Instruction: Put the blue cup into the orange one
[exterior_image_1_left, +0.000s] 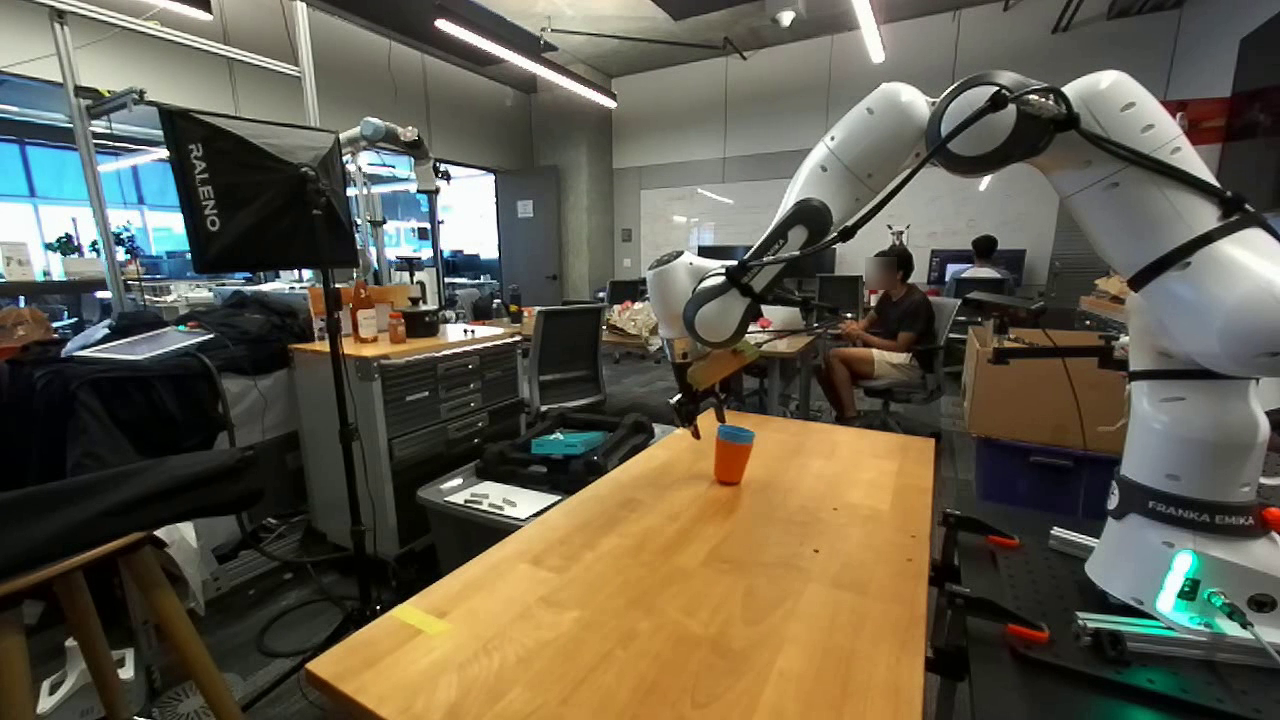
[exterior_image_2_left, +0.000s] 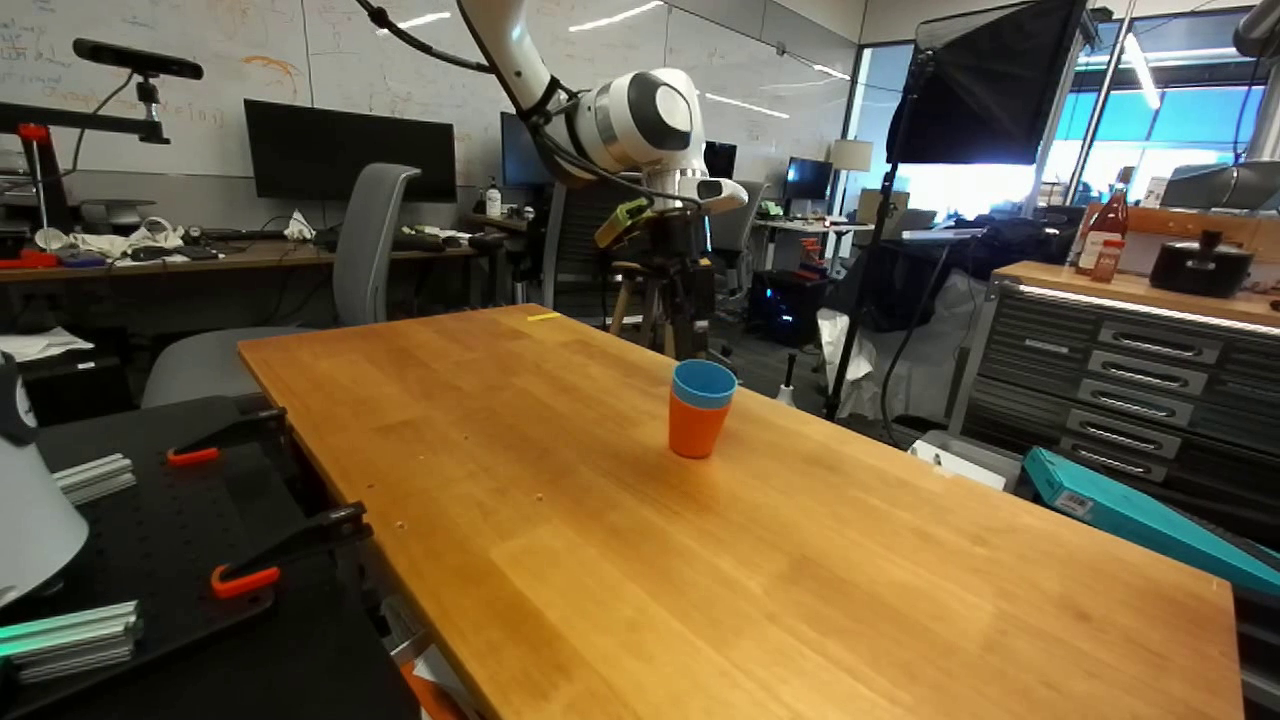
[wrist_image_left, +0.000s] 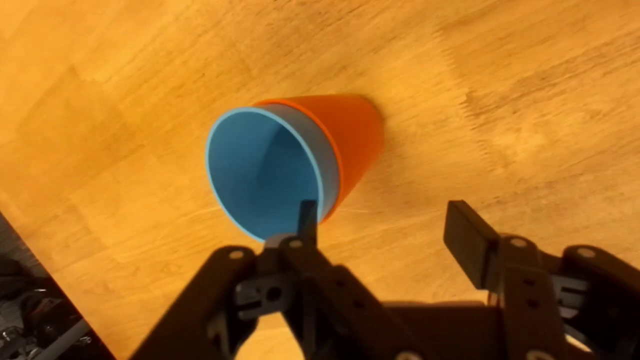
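The blue cup (exterior_image_1_left: 736, 434) is nested in the orange cup (exterior_image_1_left: 733, 464), with its rim and upper wall showing above the orange rim. The pair stands upright on the wooden table in both exterior views, where the blue cup (exterior_image_2_left: 704, 385) and orange cup (exterior_image_2_left: 695, 428) show again. My gripper (exterior_image_1_left: 708, 424) is just above and beside the cups. In the wrist view the gripper (wrist_image_left: 384, 220) is open with nothing between its fingers. One finger overlaps the edge of the blue cup (wrist_image_left: 260, 170) in the picture; the orange cup (wrist_image_left: 357, 130) is around it. The blue cup's lower part is hidden.
The wooden table (exterior_image_1_left: 700, 600) carries a yellow tape strip (exterior_image_1_left: 422, 618) near one end. Clamps (exterior_image_2_left: 245, 580) sit on the black plate on the robot's side of the table. A grey bin (exterior_image_1_left: 480, 500) and a teal box (exterior_image_2_left: 1130, 510) stand beside the opposite long edge.
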